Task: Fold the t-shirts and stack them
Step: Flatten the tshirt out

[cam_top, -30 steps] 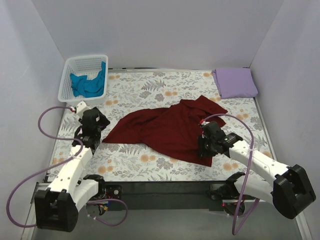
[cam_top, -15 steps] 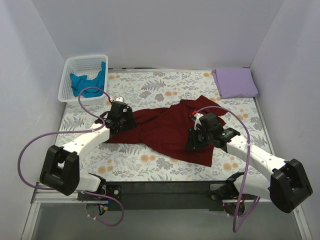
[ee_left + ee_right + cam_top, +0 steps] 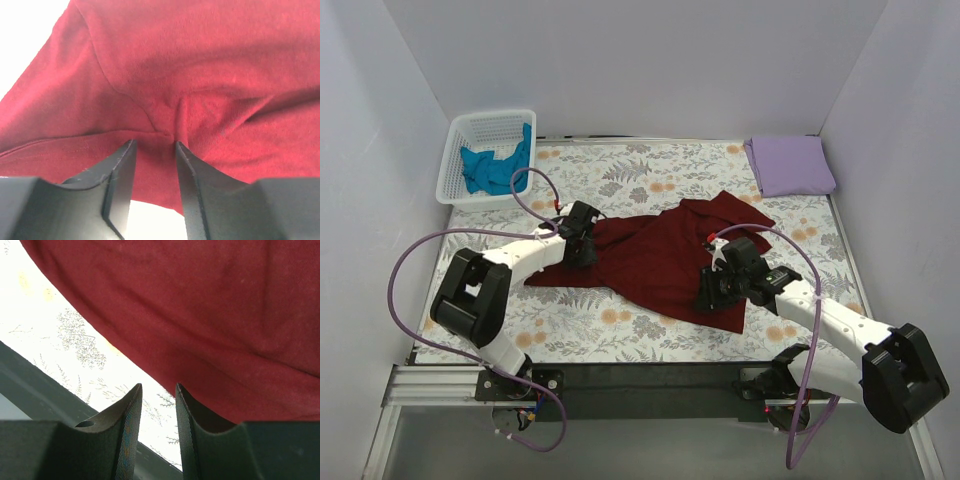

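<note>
Three t-shirts, dark maroon fabric t-shirt (image 3: 650,260) spread on table (image 3: 570,312), lavender t-shirt (image 3: 790,165) folded, teal t-shirt (image 3: 495,170) in white lattice basket (image 3: 450,185), left hand (image 3: 154,144) narrowly parted, hold unclear, right hand (image 3: 157,386) parted, empty.

Left arm (image 3: 520,252), right arm (image 3: 825,318): white link shells, chunky black joint blocks, black wrist units. Purple cable (image 3: 391,295) loops off each arm. Left hand (image 3: 154,144) and right hand (image 3: 157,386) are the same: matte black fingers (image 3: 120,175), flat, tapered, with faint scuffs and lint.
</note>
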`<state>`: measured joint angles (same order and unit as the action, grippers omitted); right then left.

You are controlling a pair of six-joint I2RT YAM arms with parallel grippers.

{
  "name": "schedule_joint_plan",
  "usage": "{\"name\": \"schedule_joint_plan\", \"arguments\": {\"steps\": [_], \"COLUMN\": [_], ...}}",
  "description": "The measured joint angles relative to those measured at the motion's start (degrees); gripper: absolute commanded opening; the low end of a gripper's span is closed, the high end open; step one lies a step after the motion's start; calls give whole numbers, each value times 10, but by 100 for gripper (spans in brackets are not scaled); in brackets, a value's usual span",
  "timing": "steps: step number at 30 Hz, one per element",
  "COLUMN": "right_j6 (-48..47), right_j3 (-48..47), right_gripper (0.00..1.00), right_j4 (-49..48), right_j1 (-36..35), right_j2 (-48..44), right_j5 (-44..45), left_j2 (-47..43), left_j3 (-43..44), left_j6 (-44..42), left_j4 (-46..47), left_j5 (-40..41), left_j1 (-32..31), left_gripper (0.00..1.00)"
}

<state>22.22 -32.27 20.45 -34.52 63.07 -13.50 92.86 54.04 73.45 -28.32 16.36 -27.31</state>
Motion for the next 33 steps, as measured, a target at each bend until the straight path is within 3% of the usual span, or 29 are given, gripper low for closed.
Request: {"name": "schedule_joint_plan", "arguments": {"steps": [2, 7, 13, 20, 27, 28, 33], "right_j6": [0, 0, 0, -1, -5, -6, -16], "right_j3": [2, 3, 3, 8, 10, 10, 10], "right_gripper": [40, 40, 40, 40, 41, 41, 41], "right_j4": [-5, -10, -10, -13, -14, -14, -14], "right_j1": [0, 0, 0, 0, 0, 0, 0], "right_j2": [-1, -1, -9, -27, -15, -12, -6], "right_j5": [-1, -2, -2, -6, -17, -18, -19], "left_j2": [5, 8, -17, -188, -309, -317, -363], "left_j3": [5, 12, 10, -31, -101, -107, -117], "left_j6": [3, 15, 42, 113, 176, 181, 196], "left_j4": [-4, -15, -68, -190, -290, -301, -336], "left_j5": [5, 13, 18, 22, -27, -34, -64], "left_j1": [-2, -9, -21, -31, -37, -37, -37], "left_gripper": [30, 0, 0, 0, 13, 23, 47]}}
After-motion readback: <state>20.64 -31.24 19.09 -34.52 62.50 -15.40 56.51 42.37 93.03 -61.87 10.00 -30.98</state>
